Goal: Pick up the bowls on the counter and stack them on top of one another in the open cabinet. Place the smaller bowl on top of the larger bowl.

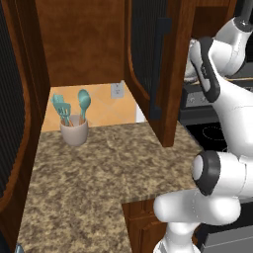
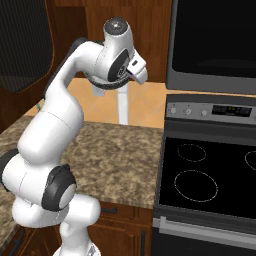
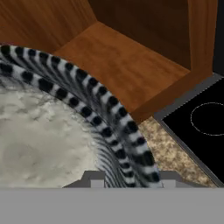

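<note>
In the hand view two bowls hang nested in the air in front of the open cabinet [image 3: 118, 61]. The smaller bowl [image 3: 39, 131], pale and speckled inside, lies within the larger bowl [image 3: 94, 85], whose dark banded rim curves just outside the inner rim. My gripper [image 3: 131, 178] straddles these rims at their near edge, one fingertip inside and one outside. The fingers still press on the rim. In the left base view my arm reaches up behind the cabinet's door [image 1: 153, 64].
The granite counter [image 1: 99, 168] runs below the cabinet, with a beige cup of teal utensils [image 1: 74, 131] at its back left. A black stovetop [image 2: 205, 175] adjoins it on the right, under a dark appliance [image 2: 215, 40].
</note>
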Controlling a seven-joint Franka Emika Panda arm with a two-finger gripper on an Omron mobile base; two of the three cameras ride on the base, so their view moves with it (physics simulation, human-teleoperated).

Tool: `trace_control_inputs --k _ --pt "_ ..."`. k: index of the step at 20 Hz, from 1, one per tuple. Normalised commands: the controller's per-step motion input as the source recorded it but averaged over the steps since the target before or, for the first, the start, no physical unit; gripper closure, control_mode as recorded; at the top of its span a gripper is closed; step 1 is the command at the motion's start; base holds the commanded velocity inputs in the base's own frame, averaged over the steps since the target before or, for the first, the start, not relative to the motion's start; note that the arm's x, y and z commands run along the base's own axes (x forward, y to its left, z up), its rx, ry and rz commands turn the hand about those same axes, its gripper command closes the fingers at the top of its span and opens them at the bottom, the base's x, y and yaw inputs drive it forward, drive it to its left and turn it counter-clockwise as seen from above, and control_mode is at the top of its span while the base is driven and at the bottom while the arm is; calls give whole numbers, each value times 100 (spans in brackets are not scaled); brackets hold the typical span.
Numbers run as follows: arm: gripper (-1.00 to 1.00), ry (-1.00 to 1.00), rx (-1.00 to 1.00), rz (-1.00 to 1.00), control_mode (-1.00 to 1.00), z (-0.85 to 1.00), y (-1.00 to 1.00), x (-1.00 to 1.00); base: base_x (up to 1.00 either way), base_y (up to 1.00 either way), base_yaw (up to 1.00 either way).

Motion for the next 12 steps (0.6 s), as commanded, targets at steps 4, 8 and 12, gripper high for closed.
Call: trace_control_inputs --k 4,8,12 --pt "100 10 0 -10 -100 3 14 75 0 0 0" --pt "100 -2 1 -5 -100 17 23 6 0 0 0" --pt "100 -22 3 -11 -100 0 13 -20 0 0 0"
